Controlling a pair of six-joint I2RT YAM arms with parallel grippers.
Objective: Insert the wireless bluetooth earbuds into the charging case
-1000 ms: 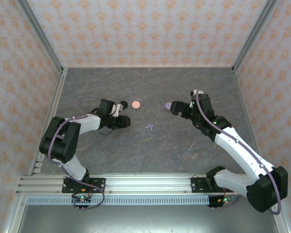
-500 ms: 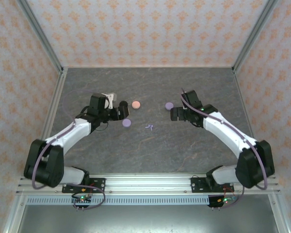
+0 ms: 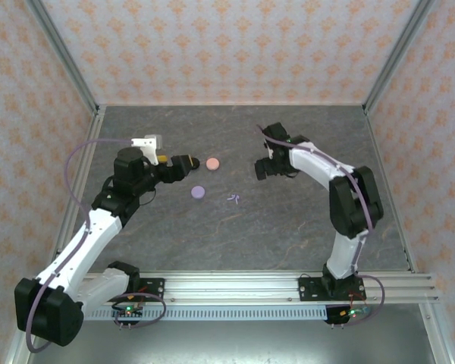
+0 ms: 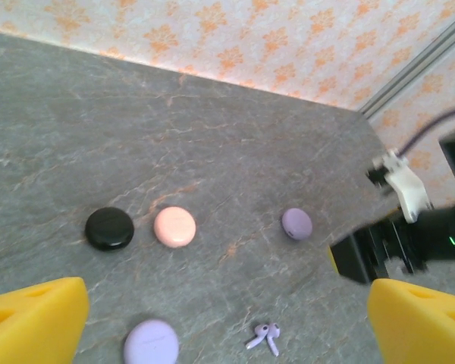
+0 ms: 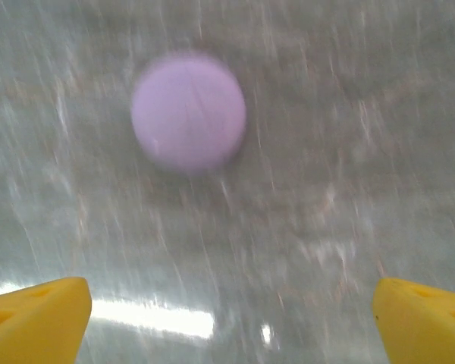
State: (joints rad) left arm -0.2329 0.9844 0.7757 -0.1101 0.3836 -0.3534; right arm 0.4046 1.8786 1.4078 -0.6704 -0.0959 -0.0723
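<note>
Jaws of the left gripper stand wide with nothing between them, held above the tabletop. Those of the right gripper are likewise spread and empty.

Nearest the arms, about mid-tabletop, lie the wireless bluetooth earbuds. They are one tiny pale-lilac pair, each a rounded head on a short stem. The two lie close together with stems splayed, outside any case.

To their left, and apart from them, rests a lilac case, a flat round disc. Farther back, three more discs form a row. From left to right these are a black case, a pink case and a second lilac case. The right gripper hangs over the last of these, which is blurred in the right wrist view.

Orange-patterned wallpaper closes the far side.
</note>
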